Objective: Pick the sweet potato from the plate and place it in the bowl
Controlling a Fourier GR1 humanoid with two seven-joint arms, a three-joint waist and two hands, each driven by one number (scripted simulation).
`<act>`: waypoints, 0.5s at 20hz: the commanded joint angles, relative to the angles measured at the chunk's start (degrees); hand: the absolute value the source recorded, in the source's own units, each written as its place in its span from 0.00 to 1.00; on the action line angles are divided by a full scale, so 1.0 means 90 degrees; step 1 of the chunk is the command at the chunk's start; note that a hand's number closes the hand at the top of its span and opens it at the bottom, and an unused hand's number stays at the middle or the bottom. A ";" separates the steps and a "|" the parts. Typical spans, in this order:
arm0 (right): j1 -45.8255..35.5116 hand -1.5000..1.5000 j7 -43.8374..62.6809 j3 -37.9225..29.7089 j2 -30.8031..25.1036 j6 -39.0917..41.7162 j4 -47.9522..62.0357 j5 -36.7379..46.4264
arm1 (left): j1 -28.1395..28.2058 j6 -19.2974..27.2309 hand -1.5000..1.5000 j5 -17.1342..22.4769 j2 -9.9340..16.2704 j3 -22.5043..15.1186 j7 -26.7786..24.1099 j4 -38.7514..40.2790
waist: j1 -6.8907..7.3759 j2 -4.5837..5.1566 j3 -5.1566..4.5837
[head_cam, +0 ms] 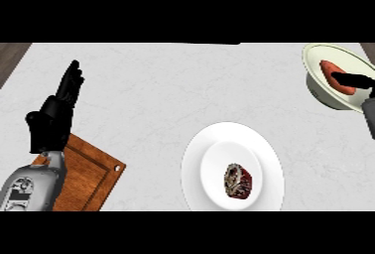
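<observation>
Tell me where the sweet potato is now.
In the head view, the sweet potato is at the upper right, inside the bowl, under the right hand.

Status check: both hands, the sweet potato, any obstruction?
Left hand open, resting at the left over the wooden cutting board. Right hand on the orange sweet potato, inside the pale round bowl. Nothing blocking.

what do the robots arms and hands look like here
The left hand is matte black, with slim segmented fingers and a blocky palm. Its forearm is a rounded light grey shell with small dark markings on its side. At the right edge, the right hand shows only black fingers on a grey forearm stub. No cables show.
</observation>
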 commanded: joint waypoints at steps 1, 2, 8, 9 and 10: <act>0.0131 0.00 -0.1249 -0.0602 0.0070 0.0014 -0.0171 -0.0788 | -0.0358 0.0047 0.50 -0.0058 -0.0010 0.0080 0.0131 0.0267 | -0.0115 -0.0022 -0.0004; 0.0127 0.00 -0.1350 -0.0728 0.0036 -0.0051 -0.0001 -0.0886 | 0.0068 -0.0197 0.50 0.0087 0.0081 0.0079 -0.0131 0.0115 | -0.0056 -0.0033 -0.0010; 0.0366 0.00 -0.1525 -0.1003 -0.0120 0.0668 -0.0428 -0.1530 | 0.0043 -0.0127 0.50 0.0032 0.0095 0.0293 0.0000 0.0101 | -0.0271 -0.0131 -0.0032; 0.0696 0.00 -0.1795 -0.0992 0.0203 0.0528 -0.0695 -0.1659 | 0.0323 0.0013 0.50 -0.0125 -0.0074 0.0116 -0.0003 -0.0183 | -0.0272 -0.0142 -0.0032; 0.1026 0.00 -0.1988 -0.1137 0.0024 0.0900 -0.0950 -0.1877 | 0.0406 -0.0273 0.50 0.0188 0.0193 0.0420 -0.0030 -0.0103 | -0.0322 -0.0159 -0.0034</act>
